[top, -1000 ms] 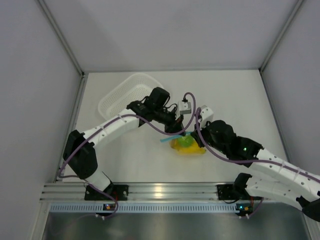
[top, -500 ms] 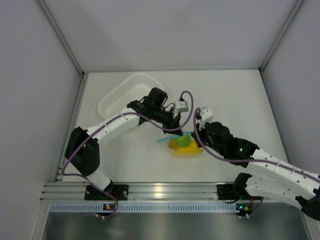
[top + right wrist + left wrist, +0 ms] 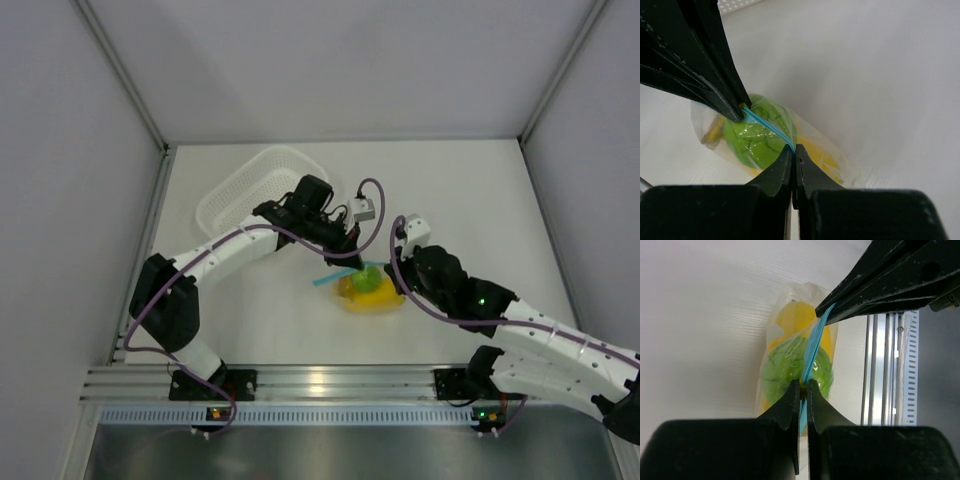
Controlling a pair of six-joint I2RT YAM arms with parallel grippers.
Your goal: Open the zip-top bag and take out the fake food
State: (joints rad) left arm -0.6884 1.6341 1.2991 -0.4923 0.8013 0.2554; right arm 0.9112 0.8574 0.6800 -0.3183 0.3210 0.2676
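While the left hand (image 3: pixel 801 386) and right hand (image 3: pixel 793 149) are still pinching the zip-top bag (image 3: pixel 372 291), little is shifting, leaving the fake food (image 3: pixel 785 367) inside.

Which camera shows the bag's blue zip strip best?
The left wrist view: the zip strip stretches in full between the left gripper and right gripper. The right wrist view shows a shorter stretch over the green fruit; the top view only a small blue end.
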